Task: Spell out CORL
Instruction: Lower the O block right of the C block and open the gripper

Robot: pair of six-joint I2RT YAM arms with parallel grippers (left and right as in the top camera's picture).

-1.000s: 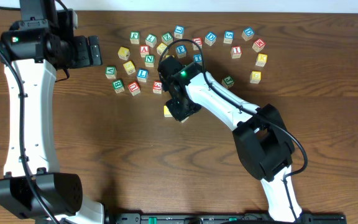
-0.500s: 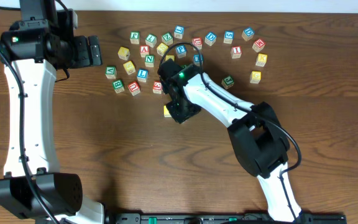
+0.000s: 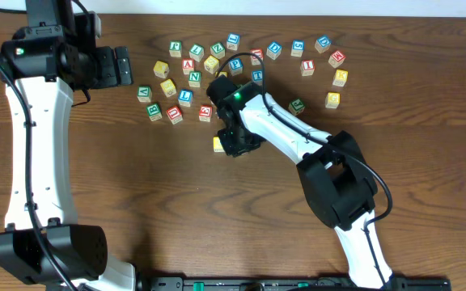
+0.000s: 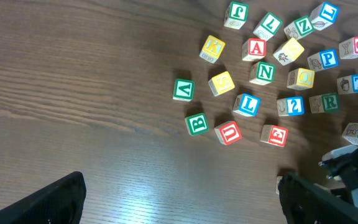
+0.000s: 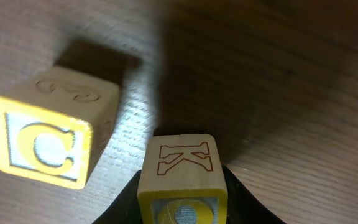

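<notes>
My right gripper [image 3: 235, 144] [image 5: 182, 208] is shut on a yellow-edged block [image 5: 182, 177] with a yellow O on its face and a red K outline on its side, held low over the table. A yellow C block [image 5: 42, 146] lies just left of it, apart from it; in the overhead view the C block [image 3: 218, 145] peeks out beside the gripper. A blue L block [image 4: 247, 104] [image 3: 185, 95] and a green R block [image 4: 330, 102] lie in the pile. My left gripper [image 3: 122, 66] [image 4: 179, 199] is open and empty at the far left.
Several letter blocks are scattered along the far side of the table [image 3: 298, 48], in front of my left gripper and beyond my right arm [image 3: 290, 133]. A loose group [image 3: 334, 77] lies to the far right. The right arm also shows in the left wrist view [image 4: 353, 171].
My right gripper with the O block has shifted very slightly beside the C block. The left arm has not moved.
</notes>
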